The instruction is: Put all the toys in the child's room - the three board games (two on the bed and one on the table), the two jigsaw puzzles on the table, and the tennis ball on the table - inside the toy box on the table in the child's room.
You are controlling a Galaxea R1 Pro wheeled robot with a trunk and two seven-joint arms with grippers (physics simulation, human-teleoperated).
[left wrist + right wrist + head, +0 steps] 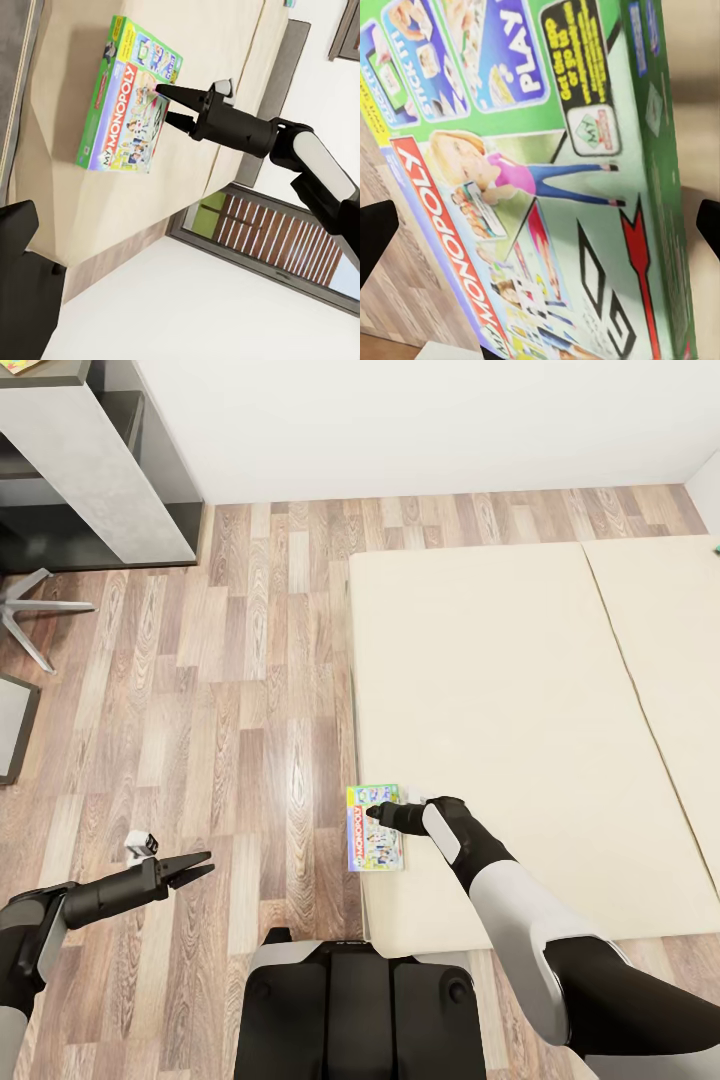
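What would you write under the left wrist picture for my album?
The robot's right gripper, fingers open, reaches over a green Monopoly game box lying flat near the edge of the cream bed.

Wood-plank floor (240,690) in mixed brown and grey tones covers the room, meeting a plain white wall (420,420) at 12 o'clock. A grey cabinet (95,470) with dark recesses stands at 10 o'clock, with pale star-shaped chair legs (30,610) just below it. In the left wrist view a dark-framed window (262,240) with slatted blinds shows. Light is soft and even.
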